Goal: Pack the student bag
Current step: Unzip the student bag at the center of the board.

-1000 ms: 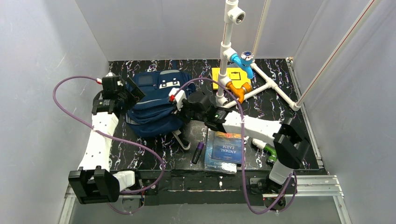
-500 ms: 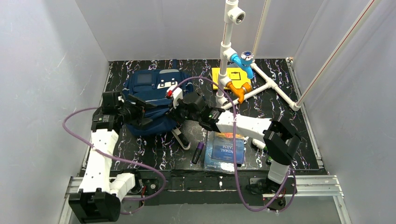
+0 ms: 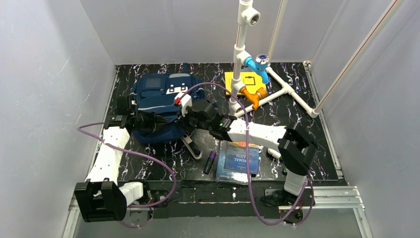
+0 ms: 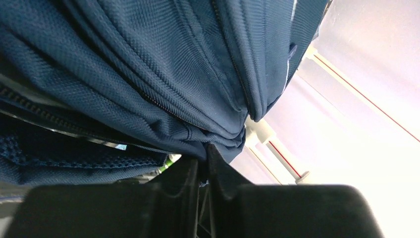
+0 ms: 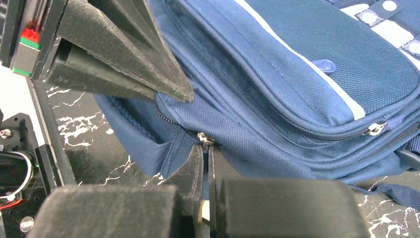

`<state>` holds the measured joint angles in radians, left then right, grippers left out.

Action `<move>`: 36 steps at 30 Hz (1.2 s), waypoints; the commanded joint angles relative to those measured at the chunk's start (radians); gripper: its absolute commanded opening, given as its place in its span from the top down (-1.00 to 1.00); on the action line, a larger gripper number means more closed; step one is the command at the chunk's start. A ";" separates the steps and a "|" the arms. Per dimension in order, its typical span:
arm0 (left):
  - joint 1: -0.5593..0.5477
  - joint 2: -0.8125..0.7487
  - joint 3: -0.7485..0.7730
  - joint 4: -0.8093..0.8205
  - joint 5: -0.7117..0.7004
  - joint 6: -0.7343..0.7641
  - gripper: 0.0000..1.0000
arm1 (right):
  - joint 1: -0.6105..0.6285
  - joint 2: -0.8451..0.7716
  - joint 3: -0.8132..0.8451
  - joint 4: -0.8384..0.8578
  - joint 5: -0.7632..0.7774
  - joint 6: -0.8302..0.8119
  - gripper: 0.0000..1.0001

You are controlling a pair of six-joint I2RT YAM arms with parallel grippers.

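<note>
The student bag (image 3: 161,94), a navy backpack with white patches, lies at the back left of the black table. My left gripper (image 3: 156,120) is close beside the right one, shut on a fold of the bag's fabric (image 4: 218,136). My right gripper (image 3: 184,122) is at the bag's near right side. It is shut on a small metal zipper pull (image 5: 204,139) at the end of a zip on the bag (image 5: 297,74). The left gripper's black fingers (image 5: 124,54) show just above that zip in the right wrist view.
An "Animal Farm" book (image 3: 241,157) lies on another book near the front edge, with a purple marker (image 3: 210,162) beside it. A grey and black object lies in front of the bag. A white pipe frame (image 3: 277,89) with blue and orange fittings and a yellow pad (image 3: 246,79) stand at the back right.
My left arm swung in to the bag's near edge and its jaws closed on the fabric. The right gripper shifted slightly left, still shut on the zipper pull.
</note>
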<state>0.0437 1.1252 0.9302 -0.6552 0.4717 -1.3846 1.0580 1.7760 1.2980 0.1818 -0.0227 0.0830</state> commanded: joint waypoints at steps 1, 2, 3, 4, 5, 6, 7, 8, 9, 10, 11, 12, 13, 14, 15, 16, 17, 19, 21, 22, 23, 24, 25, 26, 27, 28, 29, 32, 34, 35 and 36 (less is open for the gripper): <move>-0.005 -0.041 0.086 -0.025 -0.201 0.152 1.00 | 0.009 -0.026 0.048 0.094 0.033 -0.037 0.97; -0.005 -0.049 0.108 -0.036 -0.250 0.193 1.00 | 0.009 -0.035 0.036 0.089 0.054 -0.052 0.97; -0.004 -0.053 0.131 -0.048 -0.303 0.233 1.00 | 0.008 -0.044 0.021 0.081 0.070 -0.069 0.97; -0.003 -0.052 0.156 -0.057 -0.364 0.274 1.00 | 0.007 -0.054 0.008 0.072 0.086 -0.078 0.97; -0.002 -0.049 0.181 -0.064 -0.401 0.314 1.00 | 0.003 -0.063 -0.004 0.064 0.097 -0.092 0.97; 0.000 -0.038 0.212 -0.075 -0.432 0.357 1.00 | -0.004 -0.071 -0.016 0.059 0.095 -0.104 0.97; 0.002 -0.025 0.243 -0.090 -0.450 0.391 1.00 | -0.016 -0.077 -0.029 0.056 0.089 -0.107 0.97; 0.004 -0.008 0.280 -0.107 -0.457 0.418 1.00 | -0.028 -0.083 -0.041 0.053 0.084 -0.106 0.97; 0.005 0.007 0.312 -0.120 -0.475 0.441 1.00 | -0.040 -0.087 -0.052 0.051 0.083 -0.105 0.97; 0.007 0.017 0.339 -0.130 -0.499 0.461 1.00 | -0.056 -0.091 -0.063 0.050 0.083 -0.104 0.97; 0.008 0.022 0.361 -0.136 -0.516 0.476 1.00 | -0.067 -0.093 -0.074 0.050 0.087 -0.105 0.97; 0.007 0.023 0.378 -0.138 -0.527 0.485 1.00 | -0.080 -0.091 -0.081 0.051 0.089 -0.106 0.97; 0.007 0.020 0.394 -0.137 -0.538 0.495 1.00 | -0.093 -0.087 -0.087 0.055 0.087 -0.106 0.97; 0.007 0.019 0.408 -0.138 -0.545 0.505 1.00 | -0.105 -0.079 -0.091 0.061 0.086 -0.107 0.97; 0.007 0.015 0.423 -0.139 -0.551 0.510 1.00 | -0.118 -0.068 -0.092 0.064 0.086 -0.111 0.97; 0.008 0.008 0.455 -0.141 -0.548 0.519 1.00 | -0.157 -0.006 -0.079 0.091 0.096 -0.126 0.97; 0.007 0.007 0.459 -0.141 -0.540 0.520 1.00 | -0.169 0.020 -0.067 0.100 0.099 -0.130 0.97; 0.007 0.009 0.464 -0.141 -0.521 0.523 1.00 | -0.196 0.078 -0.031 0.108 0.100 -0.134 0.97; 0.007 0.011 0.464 -0.139 -0.495 0.528 1.00 | -0.217 0.135 0.023 0.098 0.094 -0.133 0.97; 0.007 0.014 0.465 -0.136 -0.482 0.533 1.00 | -0.221 0.159 0.050 0.090 0.095 -0.133 0.97; 0.007 0.015 0.465 -0.133 -0.473 0.539 1.00 | -0.226 0.177 0.070 0.086 0.098 -0.132 0.97; 0.007 0.014 0.463 -0.129 -0.472 0.542 1.00 | -0.229 0.195 0.089 0.083 0.100 -0.132 0.97; 0.007 0.013 0.463 -0.127 -0.445 0.541 1.00 | -0.230 0.208 0.105 0.076 0.104 -0.132 0.97; 0.007 0.014 0.461 -0.122 -0.438 0.539 1.00 | -0.230 0.215 0.116 0.065 0.105 -0.131 0.97; 0.007 0.013 0.458 -0.116 -0.433 0.537 1.00 | -0.229 0.218 0.127 0.050 0.098 -0.127 0.97; 0.007 0.016 0.455 -0.111 -0.426 0.538 1.00 | -0.230 0.215 0.129 0.040 0.088 -0.124 0.96; 0.007 0.017 0.455 -0.107 -0.418 0.537 1.00 | -0.230 0.208 0.125 0.039 0.068 -0.120 0.88; 0.007 0.019 0.437 -0.084 -0.388 0.545 1.00 | -0.230 0.178 0.097 0.058 0.035 -0.091 0.86; 0.007 0.011 0.414 -0.054 -0.366 0.548 1.00 | -0.230 0.183 0.105 0.063 0.031 -0.065 0.84; 0.007 0.005 0.397 -0.035 -0.357 0.552 1.00 | -0.230 0.198 0.126 0.052 0.032 -0.061 0.80; 0.007 -0.003 0.386 -0.016 -0.354 0.550 1.00 | -0.230 0.216 0.154 0.030 0.031 -0.056 0.70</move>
<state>0.0391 1.1576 1.3380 -0.7795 0.0914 -0.8589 0.8509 2.0033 1.3701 0.2100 0.0113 -0.0223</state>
